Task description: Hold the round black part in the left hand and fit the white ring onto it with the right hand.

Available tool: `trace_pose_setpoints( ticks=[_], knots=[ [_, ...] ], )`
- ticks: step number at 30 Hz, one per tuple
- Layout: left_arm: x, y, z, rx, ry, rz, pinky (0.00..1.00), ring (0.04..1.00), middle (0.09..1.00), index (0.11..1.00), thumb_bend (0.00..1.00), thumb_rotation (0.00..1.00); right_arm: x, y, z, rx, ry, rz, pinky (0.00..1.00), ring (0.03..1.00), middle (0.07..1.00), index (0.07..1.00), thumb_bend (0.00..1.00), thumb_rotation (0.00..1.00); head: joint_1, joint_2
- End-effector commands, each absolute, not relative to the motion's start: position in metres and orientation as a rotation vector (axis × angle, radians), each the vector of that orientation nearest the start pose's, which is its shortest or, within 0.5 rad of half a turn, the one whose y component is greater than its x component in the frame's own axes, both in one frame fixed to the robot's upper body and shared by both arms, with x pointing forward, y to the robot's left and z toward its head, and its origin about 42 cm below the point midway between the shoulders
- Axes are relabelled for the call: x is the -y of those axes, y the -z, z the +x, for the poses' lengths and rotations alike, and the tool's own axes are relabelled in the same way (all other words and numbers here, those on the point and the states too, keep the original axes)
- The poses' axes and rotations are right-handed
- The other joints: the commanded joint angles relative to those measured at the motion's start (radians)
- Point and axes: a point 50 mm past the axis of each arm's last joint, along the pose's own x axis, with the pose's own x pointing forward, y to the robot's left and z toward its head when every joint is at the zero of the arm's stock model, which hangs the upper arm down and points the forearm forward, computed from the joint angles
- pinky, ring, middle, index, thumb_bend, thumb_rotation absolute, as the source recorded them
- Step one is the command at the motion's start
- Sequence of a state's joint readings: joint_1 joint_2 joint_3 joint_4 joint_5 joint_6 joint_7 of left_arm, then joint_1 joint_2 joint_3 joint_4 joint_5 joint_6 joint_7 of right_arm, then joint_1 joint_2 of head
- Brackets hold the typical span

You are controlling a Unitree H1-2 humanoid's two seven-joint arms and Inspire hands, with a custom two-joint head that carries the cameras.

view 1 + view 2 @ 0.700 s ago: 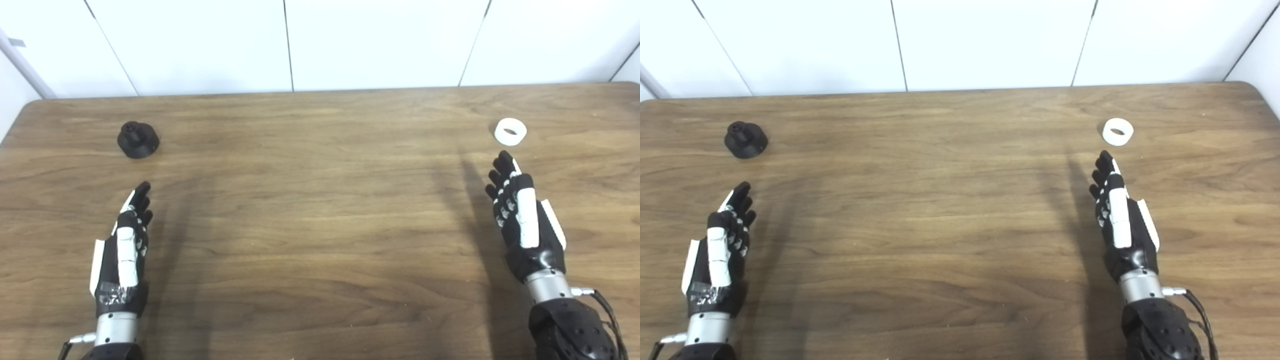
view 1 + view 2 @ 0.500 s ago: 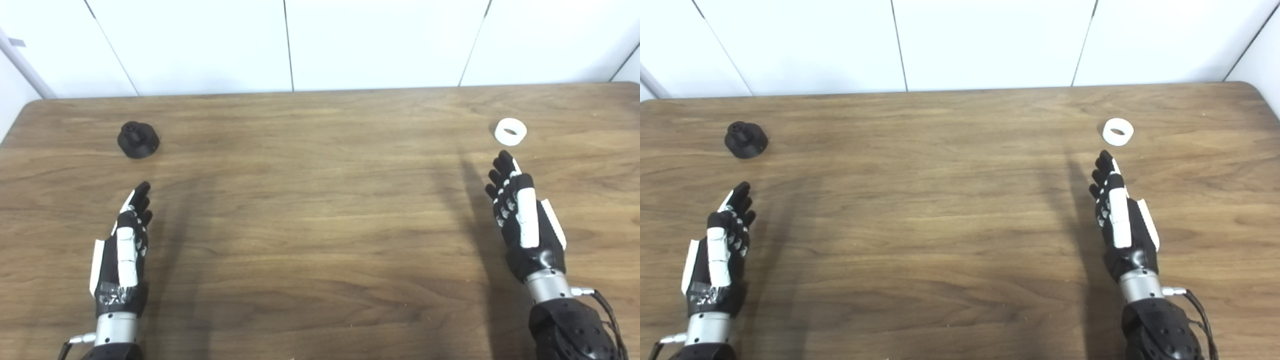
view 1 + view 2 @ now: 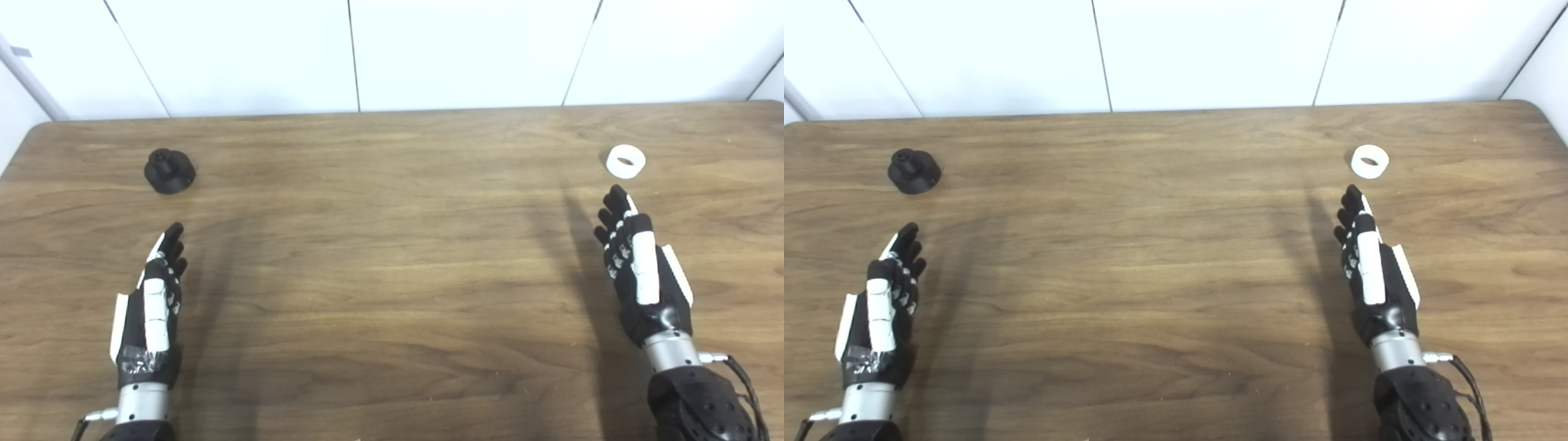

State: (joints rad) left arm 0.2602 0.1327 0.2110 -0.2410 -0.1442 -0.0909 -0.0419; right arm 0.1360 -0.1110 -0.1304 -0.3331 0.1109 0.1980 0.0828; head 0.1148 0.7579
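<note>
The round black part (image 3: 169, 171) sits on the wooden table at the far left, a small knob on its top. My left hand (image 3: 153, 306) hovers nearer to me, a good way short of the part, open with fingers stretched forward and holding nothing. The white ring (image 3: 625, 161) lies flat at the far right. My right hand (image 3: 640, 269) is open and empty, edge-on with straight fingers, its fingertips (image 3: 615, 195) a short gap short of the ring.
The wooden table (image 3: 392, 245) spans the whole view, its far edge meeting white wall panels (image 3: 392, 49). A rounded table corner shows at far left (image 3: 37, 131). Cables (image 3: 744, 383) trail from the right wrist.
</note>
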Motion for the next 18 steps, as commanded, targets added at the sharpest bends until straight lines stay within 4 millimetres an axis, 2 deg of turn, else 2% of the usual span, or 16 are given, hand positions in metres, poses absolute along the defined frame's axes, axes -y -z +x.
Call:
trace_pose_setpoints(
  ticks=[1,6,18],
  knots=[
    [-0.313,-0.127,0.190,0.168,-0.187,0.073,1.00,1.000,0.991,0.939,0.60,1.00,0.281,-0.151,0.230,0.064,0.043,-0.030,1.00,1.000,1.000,1.000,0.60,1.00,0.023,-0.011],
    [-0.303,-0.121,0.185,0.164,-0.185,0.067,1.00,1.000,0.980,0.929,0.58,1.00,0.288,-0.147,0.227,0.050,0.039,-0.034,1.00,1.000,1.000,1.000,0.58,1.00,0.106,-0.073],
    [-0.287,-0.106,0.181,0.157,-0.166,0.052,1.00,1.000,0.995,0.948,0.56,0.98,0.289,-0.146,0.224,0.028,0.024,-0.044,1.00,1.000,1.000,1.000,0.55,1.00,0.211,-0.199]
  ],
)
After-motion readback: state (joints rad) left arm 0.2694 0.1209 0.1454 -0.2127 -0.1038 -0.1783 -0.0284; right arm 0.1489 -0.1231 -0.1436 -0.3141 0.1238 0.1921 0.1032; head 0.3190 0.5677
